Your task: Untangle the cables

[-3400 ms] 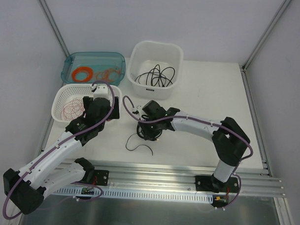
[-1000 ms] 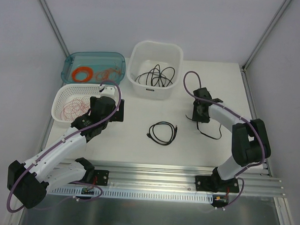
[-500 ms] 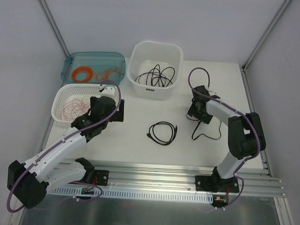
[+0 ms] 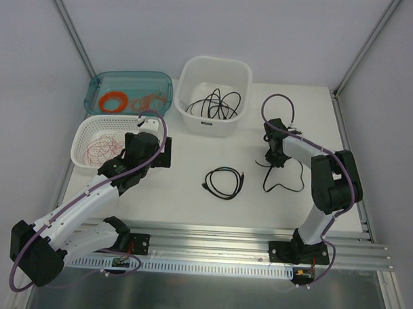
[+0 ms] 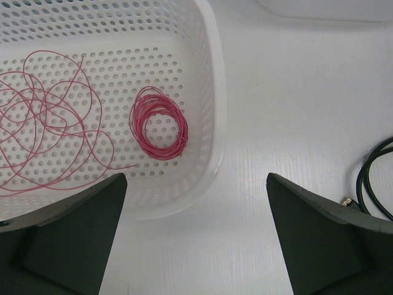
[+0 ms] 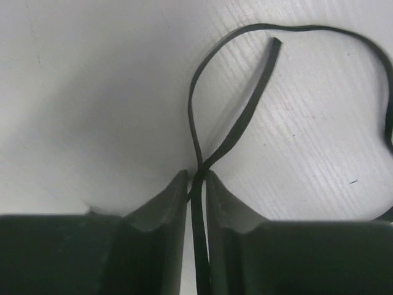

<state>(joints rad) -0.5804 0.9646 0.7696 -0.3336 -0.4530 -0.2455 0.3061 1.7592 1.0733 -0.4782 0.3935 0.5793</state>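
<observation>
Partway through, judging from the layout. Near the middle of the overhead view, a coiled black cable [image 4: 224,182] lying by itself on the table [image 4: 191,208] as a flat, tidy ring, apparently freed already. To its right, a looped black cable [image 4: 284,190] spread in one open curve, one stretch of it pinched between the nearly closed jaws of the right gripper [image 6: 196,179]. In the right wrist view, crossing over itself just ahead of the fingertips, with the cut end pointing to the upper right of the frame.

Seemingly still to sort:
- a black tangle [image 4: 215,104] heaped in the white tub [image 4: 216,61] at upper centre;
- loose red wire [image 5: 49,123] in messy overlapping loops at the left of the perforated white basket [image 5: 212,92], just beside a neatly wound pink-red ring [image 5: 158,123].

Left gripper [image 5: 193,184] spread wide, holding nothing, poised over the basket's lower right rim. At upper left of the overhead view, a teal tray [image 4: 131,75] with one wound orange ring and a loose orange tangle beside it.

No brand, label or writing legible anywhere. Only a small dark mark on the tub's front wall, too small to read.
</observation>
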